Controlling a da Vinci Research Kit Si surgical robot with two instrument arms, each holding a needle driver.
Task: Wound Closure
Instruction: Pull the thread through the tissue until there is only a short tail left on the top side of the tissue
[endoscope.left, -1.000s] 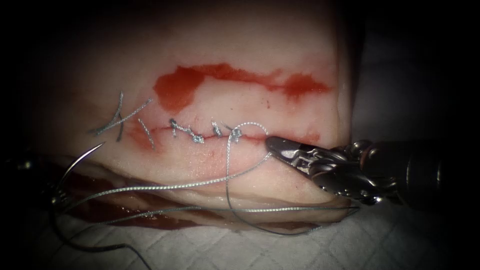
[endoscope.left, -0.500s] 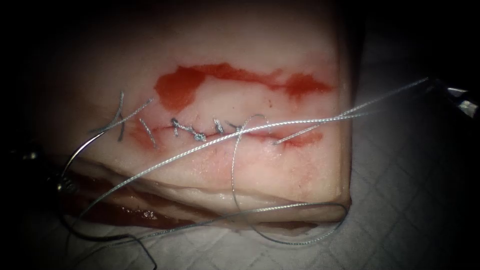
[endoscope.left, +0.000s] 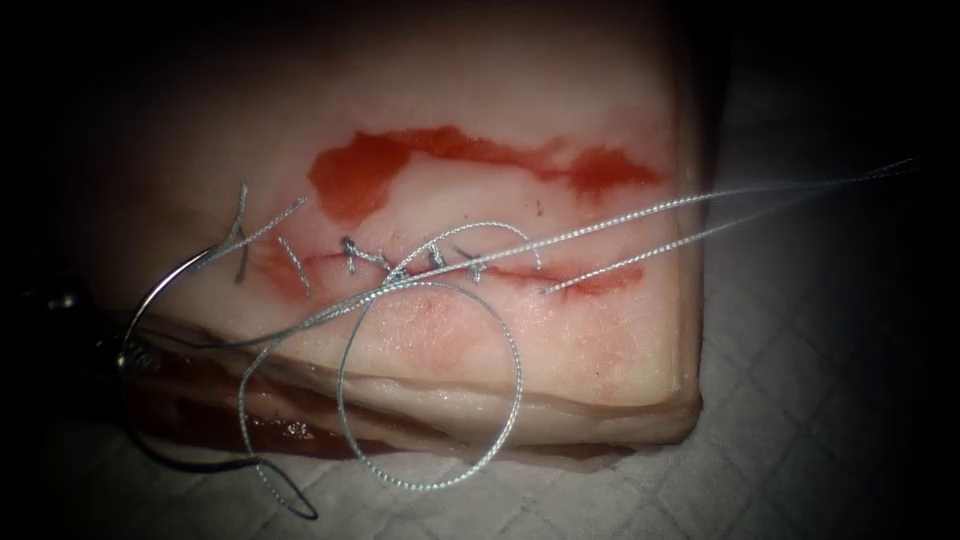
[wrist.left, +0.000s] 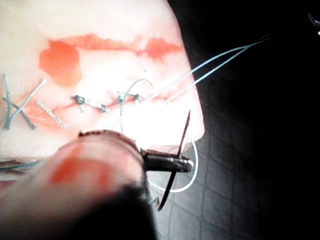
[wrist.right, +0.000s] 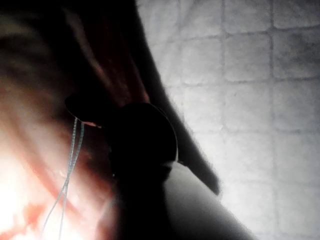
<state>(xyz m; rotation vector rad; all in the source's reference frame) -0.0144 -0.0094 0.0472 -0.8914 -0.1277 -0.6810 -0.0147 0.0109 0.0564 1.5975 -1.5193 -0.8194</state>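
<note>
In the endoscope view, the tissue (endoscope.left: 560, 370) is seen on a white quilted pad (endoscope.left: 800, 460), with the cut (endoscope.left: 440, 268) running across it and a smear of red fluid (endoscope.left: 400, 165) lying above the cut. Several knotted stitches (endoscope.left: 398, 270) are seen along the middle of the cut, and cut ends of thread (endoscope.left: 240, 235) are crossed at its left end. The curved needle (endoscope.left: 165, 280) is seen at the left edge of the tissue, outside it, arcing up from the left arm's tool (endoscope.left: 125, 355), which is dim there. Two strands of thread (endoscope.left: 700, 215) are drawn taut from the right part of the cut toward the right edge of the picture, and a slack loop (endoscope.left: 430, 400) is laid over the front face of the tissue and the pad. In the left wrist view, the left arm's tool (wrist.left: 172, 162) is seen with its jaws closed on the needle (wrist.left: 181, 145) at about the middle of its curve; the needle is held clear of the tissue (wrist.left: 100, 30), with its point up and its tail down. The stitches (wrist.left: 102, 106) and the two taut strands (wrist.left: 215, 62) are seen beyond it. In the right wrist view, the right arm's tool (wrist.right: 90, 112) is seen as a dark shape against the pad (wrist.right: 250, 75), and two strands of thread (wrist.right: 72, 160) are seen running from its tip toward the tissue (wrist.right: 25, 200), so the thread is taken to be held there; how far the jaws are closed cannot be told.
</note>
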